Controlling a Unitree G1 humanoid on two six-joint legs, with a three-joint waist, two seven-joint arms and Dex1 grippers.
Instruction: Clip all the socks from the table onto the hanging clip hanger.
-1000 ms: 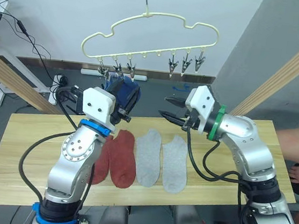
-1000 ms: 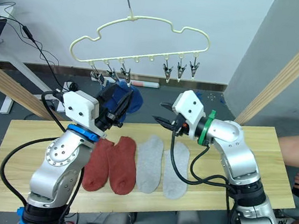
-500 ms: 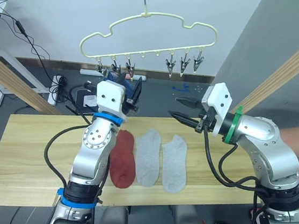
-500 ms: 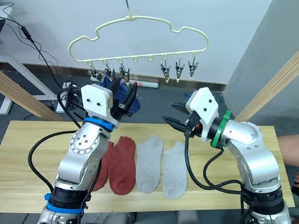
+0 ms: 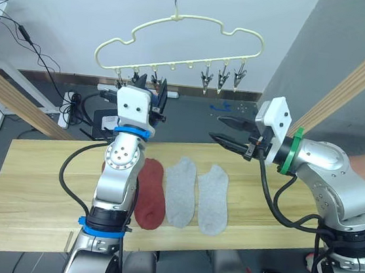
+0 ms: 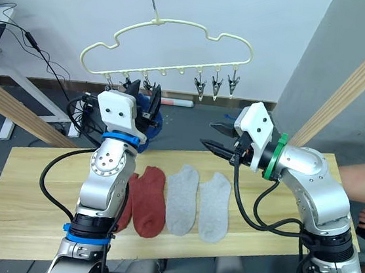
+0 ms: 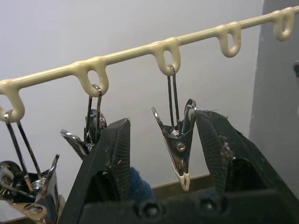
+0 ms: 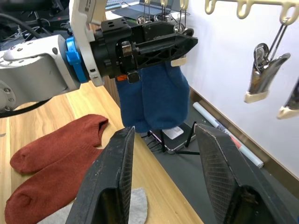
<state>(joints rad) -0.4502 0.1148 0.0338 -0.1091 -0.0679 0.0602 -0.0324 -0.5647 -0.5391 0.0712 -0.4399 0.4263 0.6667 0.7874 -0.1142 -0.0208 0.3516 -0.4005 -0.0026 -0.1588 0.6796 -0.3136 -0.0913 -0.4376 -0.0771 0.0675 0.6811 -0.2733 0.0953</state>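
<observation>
The pale plank tabletop (image 5: 32, 179) carries four socks in a row: two rust-red socks (image 5: 151, 193), partly behind the left arm, and two light grey socks (image 5: 197, 195) just beside them on the right. Above the tabletop's far edge hangs the cream clip hanger (image 5: 180, 41) with its wavy top and metal clips below; the three clips on its right end hang bare. The two blue socks (image 8: 152, 100) hang side by side under the hanger's left end, with the left gripper (image 5: 148, 98) raised right at them. Its jaws are spread apart on either side of one metal clip (image 7: 180, 140), with blue knit showing between them. The right gripper (image 5: 230, 132) hovers over the tabletop's far edge, well apart from the hanger, its jaws released and holding nothing.
</observation>
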